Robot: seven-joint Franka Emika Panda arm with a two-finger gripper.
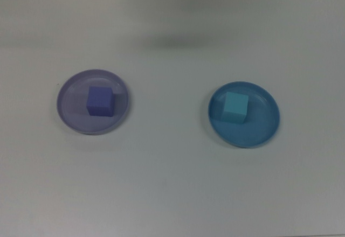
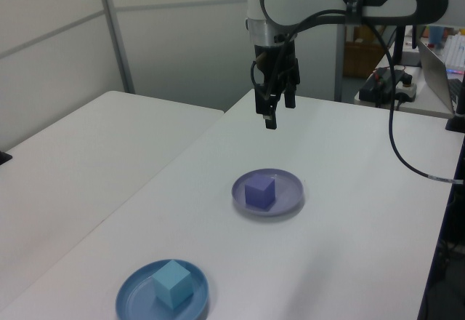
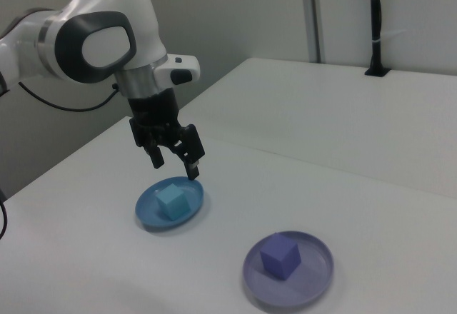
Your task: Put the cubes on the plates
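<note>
Right view, cubes (image 3: 278, 257) on plates (image 3: 314, 280), fingers (image 3: 176, 168) spread empty above, well apart

- Arm (image 3: 93, 39): glossy white rounded shells, with a dark grey oval cap on the big joint in the right view.
- Left view: a dark band rings the white upper link.
- Hand (image 3: 175, 163): black throughout, two slim black fingers (image 3: 193, 165) on a boxy black body.
- Black cable (image 2: 396, 138) loops off the arm; where it ends seems out of sight.

White table (image 1: 172, 194), two plates (image 1: 92, 126) (image 1: 243, 139)
</note>
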